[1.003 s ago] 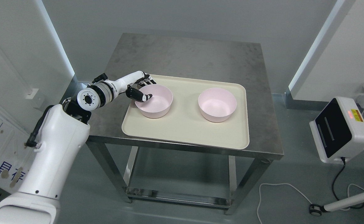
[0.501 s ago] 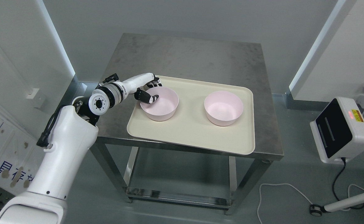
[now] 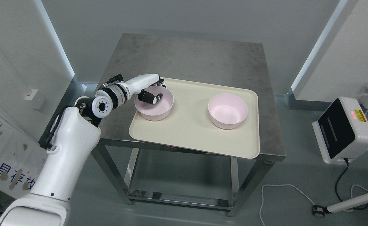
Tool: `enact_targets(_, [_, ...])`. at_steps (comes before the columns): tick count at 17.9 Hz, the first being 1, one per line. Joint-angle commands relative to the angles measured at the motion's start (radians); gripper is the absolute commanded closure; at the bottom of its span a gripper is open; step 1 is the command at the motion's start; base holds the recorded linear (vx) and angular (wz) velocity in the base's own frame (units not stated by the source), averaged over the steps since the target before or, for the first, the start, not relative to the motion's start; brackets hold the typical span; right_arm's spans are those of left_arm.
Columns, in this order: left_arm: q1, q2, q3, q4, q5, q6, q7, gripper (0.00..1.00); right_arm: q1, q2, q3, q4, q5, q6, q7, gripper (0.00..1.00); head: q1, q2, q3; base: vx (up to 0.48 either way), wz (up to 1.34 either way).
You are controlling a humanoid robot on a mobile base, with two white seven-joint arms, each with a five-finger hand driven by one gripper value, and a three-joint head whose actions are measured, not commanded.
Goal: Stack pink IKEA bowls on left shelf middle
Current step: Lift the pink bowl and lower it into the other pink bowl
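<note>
**Open table behind the tray**

The far half of the table [image 3: 187, 53] is bare. On the tray [image 3: 187, 135], a wide gap lies between the left bowl [image 3: 155, 108] and the right bowl [image 3: 227, 110], and the near strip is open. The left hand [image 3: 151, 91] and its arm block the left bowl's left side.

Matt pink plastic bowls [image 3: 227, 110] sit on a smooth cream plastic tray [image 3: 187, 131] over a dull, mottled steel table [image 3: 187, 59].

Two upright pink bowls [image 3: 154, 109] [image 3: 227, 111], apart on the tray [image 3: 190, 135].
</note>
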Motion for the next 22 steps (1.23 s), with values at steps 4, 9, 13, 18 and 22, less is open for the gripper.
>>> enact_targets(4, [-0.053, -0.019, 0.054, -0.077, -0.001, -0.005, -0.004, 1.00, 0.000, -0.017, -0.009, 0.000, 0.008, 0.001, -0.001, 0.00, 0.0000, 0.000, 0.000, 0.000, 0.00])
enact_targets(9, [-0.120, -0.115, -0.010, -0.093, -0.001, -0.007, -0.083, 0.99, 0.000, -0.017, -0.009, 0.000, 0.008, 0.001, -0.001, 0.00, 0.0000, 0.000, 0.000, 0.000, 0.00])
enact_targets(13, [-0.199, -0.115, -0.241, -0.087, 0.045, 0.006, -0.077, 0.99, 0.000, -0.017, -0.009, 0.000, 0.008, 0.001, -0.001, 0.00, 0.0000, 0.000, 0.000, 0.000, 0.00])
enact_targets(18, [-0.210, -0.115, -0.572, -0.074, 0.154, 0.053, 0.042, 0.99, 0.000, -0.017, -0.009, 0.000, 0.008, 0.001, -0.001, 0.00, 0.0000, 0.000, 0.000, 0.000, 0.00])
enact_targets(22, [-0.210, -0.115, -0.648, -0.034, 0.258, 0.079, 0.189, 0.98, 0.000, -0.017, -0.009, 0.000, 0.008, 0.001, -0.001, 0.00, 0.0000, 0.000, 0.000, 0.000, 0.00])
